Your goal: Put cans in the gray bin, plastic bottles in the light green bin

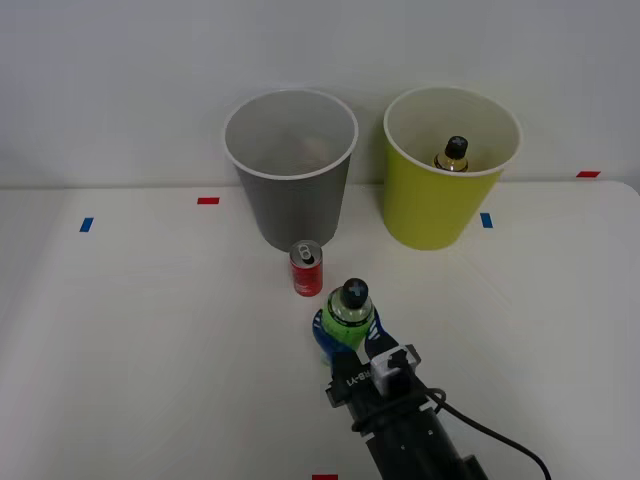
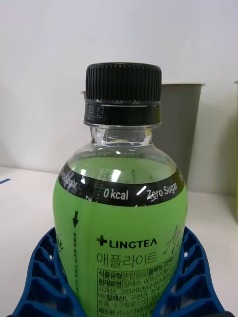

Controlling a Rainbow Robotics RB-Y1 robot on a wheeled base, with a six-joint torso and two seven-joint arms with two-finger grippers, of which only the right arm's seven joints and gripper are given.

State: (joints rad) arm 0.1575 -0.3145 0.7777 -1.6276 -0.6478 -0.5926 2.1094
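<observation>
Green bottle [image 1: 349, 312] gripped upright on the table, just beside the red can [image 1: 306, 269].

The right gripper [image 1: 347, 340] clamps its label — a careless lift toward the light green bin [image 1: 440, 215] could topple the can.

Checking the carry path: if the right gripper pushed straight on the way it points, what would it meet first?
Probably the red can: the right gripper already holds the green bottle, and that can stands just beyond it, in front of the gray bin.
</observation>
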